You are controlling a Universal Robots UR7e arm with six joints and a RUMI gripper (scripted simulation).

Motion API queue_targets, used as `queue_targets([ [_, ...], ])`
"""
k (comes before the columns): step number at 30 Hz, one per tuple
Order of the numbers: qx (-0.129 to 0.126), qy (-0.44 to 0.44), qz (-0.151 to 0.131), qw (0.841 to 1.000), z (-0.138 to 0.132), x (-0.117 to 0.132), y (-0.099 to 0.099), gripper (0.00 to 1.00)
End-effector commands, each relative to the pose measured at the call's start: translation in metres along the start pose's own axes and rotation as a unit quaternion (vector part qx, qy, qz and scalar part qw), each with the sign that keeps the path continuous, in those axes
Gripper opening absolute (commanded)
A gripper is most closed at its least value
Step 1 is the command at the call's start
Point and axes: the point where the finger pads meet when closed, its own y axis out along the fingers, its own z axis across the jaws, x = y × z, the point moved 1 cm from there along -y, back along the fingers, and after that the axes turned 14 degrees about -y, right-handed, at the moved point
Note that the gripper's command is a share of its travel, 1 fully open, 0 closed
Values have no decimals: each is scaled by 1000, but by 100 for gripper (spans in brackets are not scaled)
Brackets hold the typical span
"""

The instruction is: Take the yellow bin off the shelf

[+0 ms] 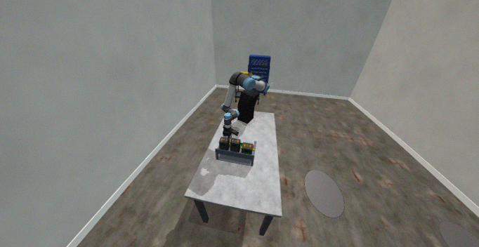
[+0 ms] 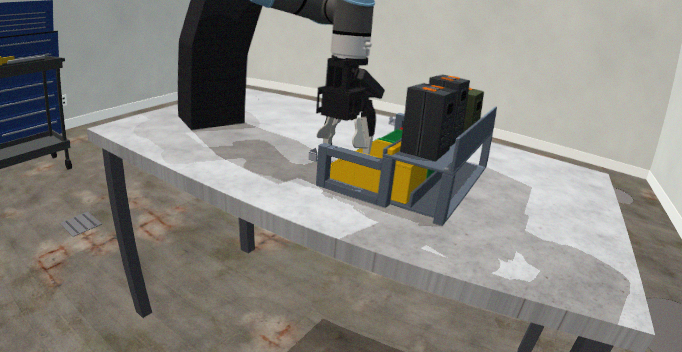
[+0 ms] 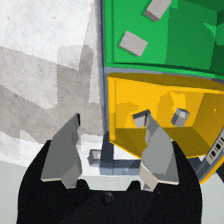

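The yellow open bin (image 2: 355, 175) (image 3: 170, 137) sits in the grey shelf (image 2: 384, 184) (image 1: 234, 154) on the table. Two small grey parts are visible inside it in the wrist view, one (image 3: 180, 117) clear and the other partly behind a finger. My gripper (image 1: 230, 137) (image 2: 344, 144) (image 3: 112, 114) points down above the bin's front end, with its fingers apart and nothing held. In the wrist view one finger is over the bin's interior and the other is outside the shelf, with the bin's front wall between them. Finger height against the rim is hard to tell.
A green bin (image 2: 391, 136) (image 3: 187, 30) with grey parts is beside the yellow one. Two dark cases (image 2: 427, 123) (image 1: 224, 144) and a green case (image 2: 473, 105) (image 1: 247, 148) stand on the shelf's upper level, close to the bins. A black column (image 2: 215, 48) carries the arm.
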Motion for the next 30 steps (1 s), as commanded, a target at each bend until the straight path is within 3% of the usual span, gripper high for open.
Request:
queue_targets([
  [1,1,0,0,1000,1,0,-1,58],
  [16,1,0,0,1000,1,0,-3,58],
  [30,1,0,0,1000,1,0,-31,58],
])
